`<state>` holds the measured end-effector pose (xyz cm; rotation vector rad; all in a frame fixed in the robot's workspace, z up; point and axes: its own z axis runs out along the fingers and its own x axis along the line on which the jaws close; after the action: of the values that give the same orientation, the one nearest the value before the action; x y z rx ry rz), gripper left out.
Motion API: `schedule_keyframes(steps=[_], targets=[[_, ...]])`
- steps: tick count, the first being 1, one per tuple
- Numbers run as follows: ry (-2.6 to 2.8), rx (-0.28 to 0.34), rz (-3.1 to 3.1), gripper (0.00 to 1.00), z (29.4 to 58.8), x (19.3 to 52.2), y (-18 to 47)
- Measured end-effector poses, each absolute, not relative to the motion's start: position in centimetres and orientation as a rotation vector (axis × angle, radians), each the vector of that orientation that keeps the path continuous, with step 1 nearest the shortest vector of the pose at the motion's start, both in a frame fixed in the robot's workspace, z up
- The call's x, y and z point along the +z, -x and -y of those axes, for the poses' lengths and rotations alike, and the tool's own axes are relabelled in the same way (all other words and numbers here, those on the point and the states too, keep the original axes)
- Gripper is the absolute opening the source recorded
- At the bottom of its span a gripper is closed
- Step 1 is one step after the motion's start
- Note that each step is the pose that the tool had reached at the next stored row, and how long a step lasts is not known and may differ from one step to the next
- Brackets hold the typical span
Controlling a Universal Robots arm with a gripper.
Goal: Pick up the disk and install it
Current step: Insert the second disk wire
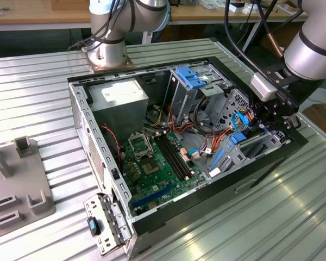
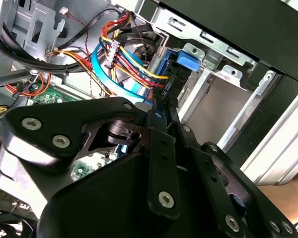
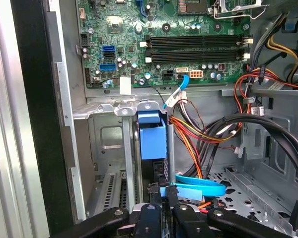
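The disk stands on edge in a slot of the grey drive bay, at the case's end on the exterior view's right. Its bright blue carrier end faces the motherboard, and its dark thin edge runs back to my gripper. In the second wrist view the disk shows its blue tab beyond the gripper, whose black fingers sit close together on the disk's edge. In the exterior view the gripper reaches down into that corner of the open computer case.
Red, orange and yellow cables and a blue data cable lie close beside the slot. An upright grey cage with a blue latch stands further back. The motherboard and power supply occupy the case. A grey fixture sits on the table.
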<state>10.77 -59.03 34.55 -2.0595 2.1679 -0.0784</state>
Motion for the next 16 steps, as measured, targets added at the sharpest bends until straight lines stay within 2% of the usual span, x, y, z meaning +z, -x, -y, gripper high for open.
schedule_keyframes(steps=[16], targets=[[2.04,-0.045,-2.159,0.16,59.31,34.63,-10.77]])
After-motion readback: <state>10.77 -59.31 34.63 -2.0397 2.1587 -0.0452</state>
